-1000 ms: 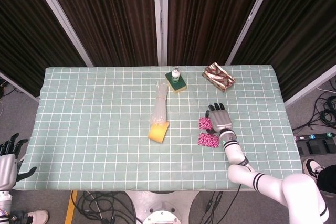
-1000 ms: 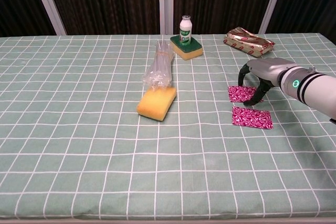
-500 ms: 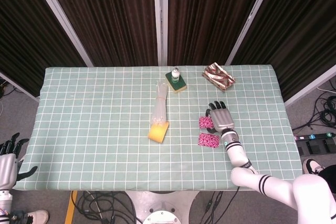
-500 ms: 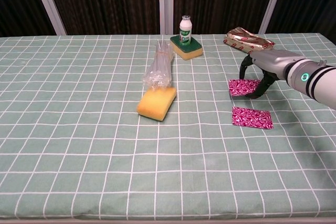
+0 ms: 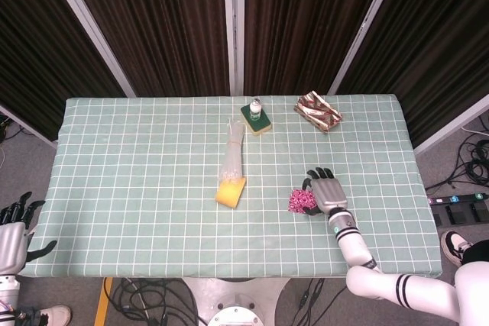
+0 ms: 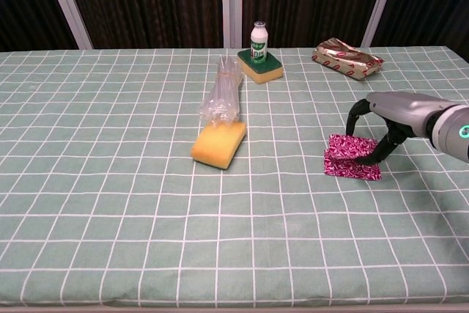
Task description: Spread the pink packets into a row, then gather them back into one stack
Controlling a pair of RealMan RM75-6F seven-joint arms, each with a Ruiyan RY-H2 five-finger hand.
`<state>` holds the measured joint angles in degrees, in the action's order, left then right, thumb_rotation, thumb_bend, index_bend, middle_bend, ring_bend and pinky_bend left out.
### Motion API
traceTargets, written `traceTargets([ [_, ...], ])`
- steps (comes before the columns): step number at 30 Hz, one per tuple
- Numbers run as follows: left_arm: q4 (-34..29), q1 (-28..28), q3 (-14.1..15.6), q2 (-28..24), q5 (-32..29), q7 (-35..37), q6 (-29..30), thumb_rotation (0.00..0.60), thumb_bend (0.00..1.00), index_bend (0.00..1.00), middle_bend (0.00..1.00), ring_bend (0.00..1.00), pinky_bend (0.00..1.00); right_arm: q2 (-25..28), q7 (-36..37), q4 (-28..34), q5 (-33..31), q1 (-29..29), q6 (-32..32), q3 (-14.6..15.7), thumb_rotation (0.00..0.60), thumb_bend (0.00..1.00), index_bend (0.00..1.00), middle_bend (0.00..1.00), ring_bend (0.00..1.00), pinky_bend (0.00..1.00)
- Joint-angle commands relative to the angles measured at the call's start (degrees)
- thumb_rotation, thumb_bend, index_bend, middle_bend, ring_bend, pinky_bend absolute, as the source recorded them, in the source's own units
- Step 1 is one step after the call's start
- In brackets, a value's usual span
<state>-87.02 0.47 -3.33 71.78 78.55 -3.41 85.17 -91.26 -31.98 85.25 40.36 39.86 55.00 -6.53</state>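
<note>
My right hand (image 6: 381,133) carries one pink packet over the other, right of centre. I judge a sliding top packet could skew the stack.

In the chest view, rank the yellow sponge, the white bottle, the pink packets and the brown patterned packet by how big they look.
1. yellow sponge
2. brown patterned packet and pink packets: look alike, and the packets lie nearer the camera, so unranked
3. white bottle
</note>
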Motion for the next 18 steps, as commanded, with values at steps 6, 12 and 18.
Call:
traceTargets([
  [6, 0.44, 0.11, 0.10, 0.22, 0.01, 0.59, 0.01, 0.600, 0.13, 0.27, 0.18, 0.15, 0.17, -2.35, 0.64, -1.52, -0.27, -0.31, -0.09, 0.41, 0.521, 0.16, 0.38, 0.11, 0.00, 0.00],
  [12, 0.66, 0.16, 0.11, 0.29, -0.05, 0.86, -0.01, 0.600, 0.13, 0.27, 0.18, 0.15, 0.17, -3.06, 0.65, -2.29, -0.07, -0.11, -0.14, 0.31, 0.514, 0.16, 0.36, 0.11, 0.00, 0.00],
  [18, 0.90, 0.17, 0.11, 0.33, 0.01, 1.15, 0.00, 0.600, 0.13, 0.27, 0.18, 0.15, 0.17, -3.65, 0.64, -3.36, -0.58, -0.05, -0.39, 0.23, 0.510, 0.16, 0.34, 0.10, 0.00, 0.00],
])
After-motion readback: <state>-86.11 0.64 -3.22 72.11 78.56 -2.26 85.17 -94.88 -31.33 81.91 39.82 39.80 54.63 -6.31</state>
